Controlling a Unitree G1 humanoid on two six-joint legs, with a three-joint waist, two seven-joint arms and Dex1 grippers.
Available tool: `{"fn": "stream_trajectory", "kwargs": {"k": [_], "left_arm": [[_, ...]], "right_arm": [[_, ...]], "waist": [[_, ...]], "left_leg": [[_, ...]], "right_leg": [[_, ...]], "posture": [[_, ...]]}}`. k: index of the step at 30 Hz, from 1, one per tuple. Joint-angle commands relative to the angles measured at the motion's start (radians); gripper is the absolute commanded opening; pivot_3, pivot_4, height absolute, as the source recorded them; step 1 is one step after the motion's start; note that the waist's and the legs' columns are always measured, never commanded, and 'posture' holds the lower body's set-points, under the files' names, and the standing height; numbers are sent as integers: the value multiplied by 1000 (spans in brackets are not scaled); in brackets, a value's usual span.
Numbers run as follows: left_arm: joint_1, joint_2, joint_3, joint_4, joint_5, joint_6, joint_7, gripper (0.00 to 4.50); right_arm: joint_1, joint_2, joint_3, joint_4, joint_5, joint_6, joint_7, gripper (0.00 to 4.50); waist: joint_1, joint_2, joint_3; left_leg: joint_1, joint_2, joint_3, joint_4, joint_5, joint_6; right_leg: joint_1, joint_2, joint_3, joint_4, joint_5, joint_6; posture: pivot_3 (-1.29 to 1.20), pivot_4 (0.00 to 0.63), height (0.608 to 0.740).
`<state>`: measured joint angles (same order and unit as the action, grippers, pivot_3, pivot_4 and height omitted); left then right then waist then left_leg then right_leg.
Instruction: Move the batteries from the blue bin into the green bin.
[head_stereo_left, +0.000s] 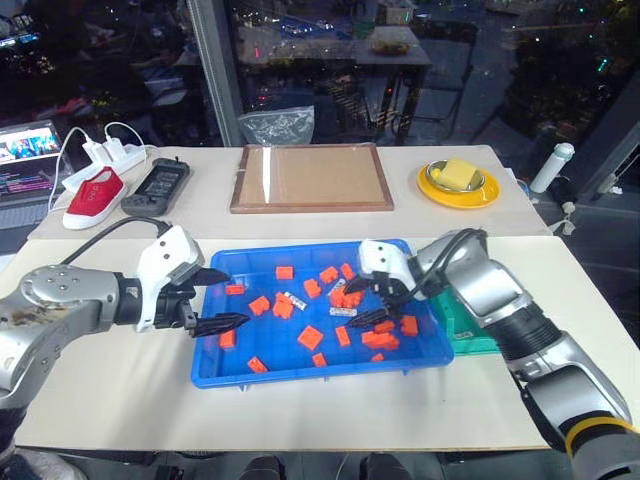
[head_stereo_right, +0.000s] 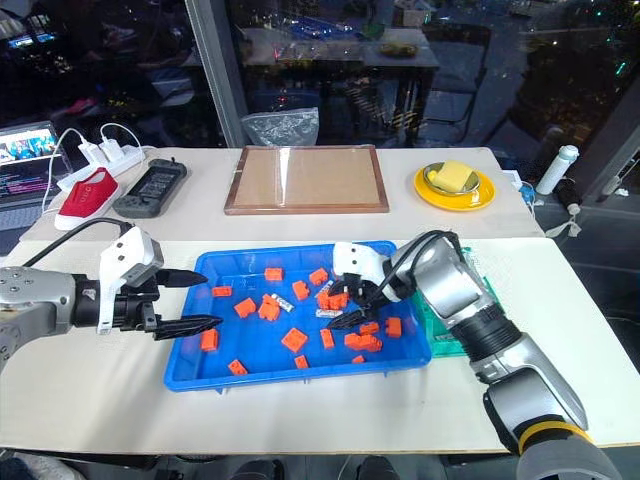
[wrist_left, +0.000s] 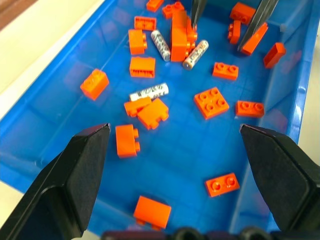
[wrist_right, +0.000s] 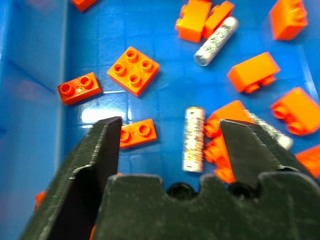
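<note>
The blue bin (head_stereo_left: 420, 352) lies on the near table with orange blocks (head_stereo_left: 310, 337) strewn over its floor; three batteries (wrist_right: 193, 139) lie among them near the middle, all loose, none gripped. The right gripper (head_stereo_left: 378, 301) hangs over the bin's right half, fingers parted and nothing between them; in the right wrist view one battery lies on the blue floor in the gap between the fingers, a second (wrist_right: 215, 41) lies farther on beside two blocks, and a third (wrist_right: 270, 131) shows partly behind the finger on the blocks' side. The left gripper (head_stereo_left: 222, 299) sits at the bin's left rim, jaws wide apart and empty, pointing across the bin; its wrist view shows one battery (wrist_left: 149, 92) just beside a pair of blocks and two more (wrist_left: 195, 54) either side of a stacked block. The green bin (head_stereo_left: 470, 330) stands touching the blue bin's right side, mostly hidden by the right arm; its inside cannot be seen.
</note>
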<state>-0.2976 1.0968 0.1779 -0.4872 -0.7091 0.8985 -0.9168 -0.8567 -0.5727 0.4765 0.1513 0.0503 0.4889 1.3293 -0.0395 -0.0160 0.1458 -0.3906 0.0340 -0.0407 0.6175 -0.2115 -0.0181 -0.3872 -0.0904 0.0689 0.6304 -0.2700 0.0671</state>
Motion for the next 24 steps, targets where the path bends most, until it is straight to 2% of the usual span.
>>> {"fn": "stream_trajectory", "kwargs": {"k": [1,4,14,24], "left_arm": [[-6,8,37,-14,-6,4,5,4500],[2,10,44,-21,-10,7,8,4500],[6,12,43,-23,-5,14,8,4500],[-2,12,40,-25,-6,12,2,4500]], "right_arm": [[-34,9,-9,7,-19,-7,-11,2112],[-36,17,-10,18,-28,-11,-18,1138],[-28,80,7,126,-100,-48,-107,1138],[5,76,20,116,-117,-40,-94,1138]], "waist": [[-2,0,0],[-5,0,0],[-5,0,0],[-5,0,0]], "left_leg": [[0,0,0,0,0,0],[0,0,0,0,0,0],[1,0,0,0,0,0],[1,0,0,0,0,0]], "right_leg": [[0,0,0,0,0,0],[0,0,0,0,0,0],[0,0,0,0,0,0],[0,0,0,0,0,0]], "posture": [[0,150,736],[0,150,736],[0,150,736],[0,150,736]]}}
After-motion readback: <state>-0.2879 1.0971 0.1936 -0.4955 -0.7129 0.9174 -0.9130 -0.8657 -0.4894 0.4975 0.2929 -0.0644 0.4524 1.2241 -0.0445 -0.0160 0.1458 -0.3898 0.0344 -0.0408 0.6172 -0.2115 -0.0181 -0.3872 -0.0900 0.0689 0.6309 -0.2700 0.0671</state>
